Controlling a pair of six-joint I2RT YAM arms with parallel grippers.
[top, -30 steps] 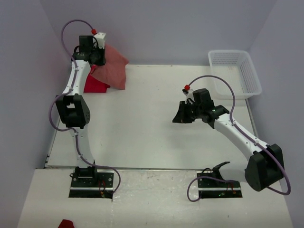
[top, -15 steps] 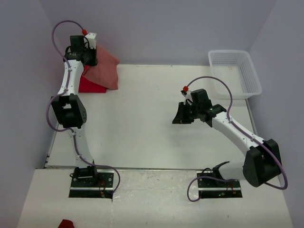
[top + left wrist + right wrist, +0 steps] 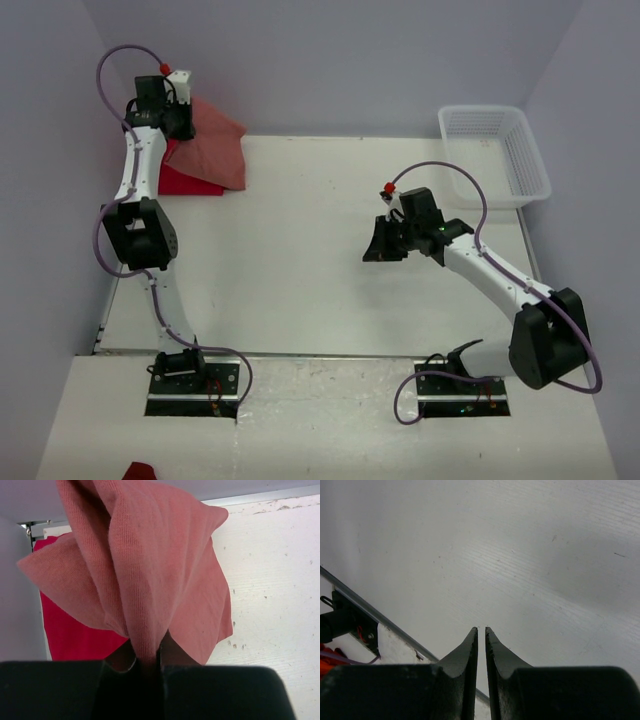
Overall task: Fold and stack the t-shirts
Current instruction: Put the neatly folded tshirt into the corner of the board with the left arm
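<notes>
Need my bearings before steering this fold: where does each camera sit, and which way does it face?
Top external: above and behind the bases, looking down on the table; both arms, left gripper holding up the pink t-shirt, right gripper shut over the tabletop.
Left wrist: on the left arm, looking along its fingers at the pinched pink t-shirt, the red t-shirt beneath.
Right wrist: on the right arm, looking down past its closed fingers at the tabletop.
Shared: top and left wrist both show pink over red.

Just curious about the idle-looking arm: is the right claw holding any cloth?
No, the right gripper hangs over the white table with nothing between its closed jaws.
</notes>
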